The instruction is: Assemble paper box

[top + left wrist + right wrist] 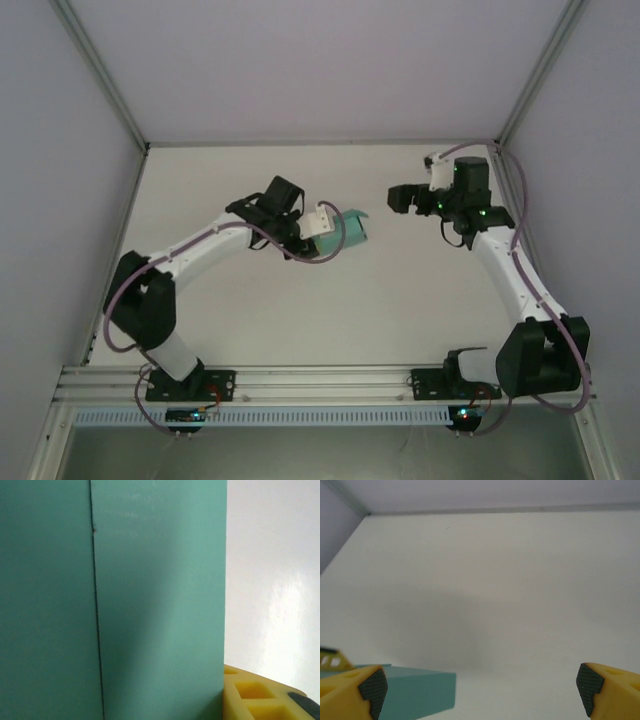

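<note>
L tool (333,230) grips paper box (353,230); R tool (480,685) open.

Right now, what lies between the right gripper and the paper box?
Nothing: the top external view shows bare table between the open right gripper and the paper box.

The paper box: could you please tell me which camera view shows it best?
The top external view: it shows the paper box in outline, held by the left gripper. The left wrist view gives a close-up of two teal panels and a seam; the right wrist view catches one corner.
</note>
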Action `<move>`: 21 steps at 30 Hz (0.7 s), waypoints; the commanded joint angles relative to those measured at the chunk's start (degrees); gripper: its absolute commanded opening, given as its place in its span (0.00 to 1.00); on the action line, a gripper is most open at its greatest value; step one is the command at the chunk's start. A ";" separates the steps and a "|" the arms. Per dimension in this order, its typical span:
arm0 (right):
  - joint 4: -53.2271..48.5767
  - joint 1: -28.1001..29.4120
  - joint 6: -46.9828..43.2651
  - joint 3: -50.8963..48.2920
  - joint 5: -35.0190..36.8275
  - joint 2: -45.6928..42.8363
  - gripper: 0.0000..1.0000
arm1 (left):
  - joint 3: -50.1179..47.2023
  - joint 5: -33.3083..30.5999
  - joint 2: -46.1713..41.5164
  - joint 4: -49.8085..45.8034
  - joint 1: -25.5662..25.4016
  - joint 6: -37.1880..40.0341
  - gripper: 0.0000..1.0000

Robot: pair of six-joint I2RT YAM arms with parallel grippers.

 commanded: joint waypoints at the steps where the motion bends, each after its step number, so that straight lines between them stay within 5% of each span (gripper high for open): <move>1: -3.71 3.82 -17.63 1.28 -4.51 -0.10 0.99 | 4.70 3.62 4.94 -13.85 -0.12 3.12 0.25; 7: -11.27 8.65 -21.21 4.66 -2.52 5.85 0.88 | 8.16 2.35 9.59 -15.36 -0.11 3.52 0.27; 21: -17.53 15.11 -25.59 9.40 2.42 16.65 0.43 | 9.98 1.89 12.59 -16.09 -0.12 3.15 0.30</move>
